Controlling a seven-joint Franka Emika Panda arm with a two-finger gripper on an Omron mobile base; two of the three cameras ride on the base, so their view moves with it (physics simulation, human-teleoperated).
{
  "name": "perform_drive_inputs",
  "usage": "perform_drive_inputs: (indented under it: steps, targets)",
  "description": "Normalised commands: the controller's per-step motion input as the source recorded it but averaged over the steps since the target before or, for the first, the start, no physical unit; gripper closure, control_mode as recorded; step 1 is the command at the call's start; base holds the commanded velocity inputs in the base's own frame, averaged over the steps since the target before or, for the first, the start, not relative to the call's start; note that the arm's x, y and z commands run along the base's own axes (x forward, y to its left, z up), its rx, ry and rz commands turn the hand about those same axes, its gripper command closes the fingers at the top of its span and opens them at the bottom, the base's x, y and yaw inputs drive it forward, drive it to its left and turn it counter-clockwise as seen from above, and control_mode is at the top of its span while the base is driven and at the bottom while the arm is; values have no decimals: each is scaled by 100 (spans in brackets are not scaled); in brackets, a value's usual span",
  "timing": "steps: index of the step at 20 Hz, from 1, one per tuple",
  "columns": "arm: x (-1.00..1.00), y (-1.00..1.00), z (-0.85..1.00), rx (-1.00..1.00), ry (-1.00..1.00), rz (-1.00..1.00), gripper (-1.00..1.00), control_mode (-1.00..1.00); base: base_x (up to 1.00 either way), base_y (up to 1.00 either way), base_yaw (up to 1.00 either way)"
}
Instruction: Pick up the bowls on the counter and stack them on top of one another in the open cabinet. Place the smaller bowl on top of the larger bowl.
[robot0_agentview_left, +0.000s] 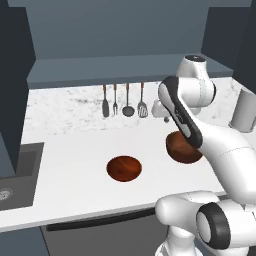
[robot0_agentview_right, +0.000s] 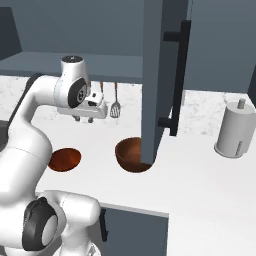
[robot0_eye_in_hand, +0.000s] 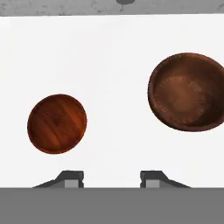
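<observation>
White tabletop (robot0_agentview_left: 75, 185), grey-speckled backsplash along far edge. Sunken sink (robot0_agentview_left: 12, 182) at left end. Shallow reddish-brown bowl (robot0_agentview_left: 124, 168) sits upright mid-tabletop, nearer front edge. Deep dark brown bowl (robot0_agentview_left: 181, 148) to its right, slightly farther back; bowls near each other, not touching. White paper-towel roll (robot0_agentview_right: 234, 131) on holder stands far right, well apart from both bowls.

This is a rendered home kitchen: a long white worktop (robot0_agentview_left: 75, 175) with a grey-speckled marble backsplash (robot0_agentview_left: 65, 107), a sunken grey sink (robot0_agentview_left: 15, 180), metal cooking utensils hanging in a row (robot0_agentview_left: 123, 100), slate-blue wall cabinets (robot0_agentview_left: 120, 40), and a white paper-towel roll (robot0_agentview_right: 234, 131).
</observation>
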Motion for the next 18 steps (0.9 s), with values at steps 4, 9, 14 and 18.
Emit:
perform_drive_inputs:
  steps: [4,9,14,18]
  targets:
    - [-21,21,0,-3,-2,8,-100,-100,0,0,0]
    - [-21,68,-42,-2,7,18,-100,-100,0,0,0]
    - [1,44,-100,3,27,14,-100,-100,0,0,0]
    - [21,12,-94,0,28,7,-100,-100,0,0,0]
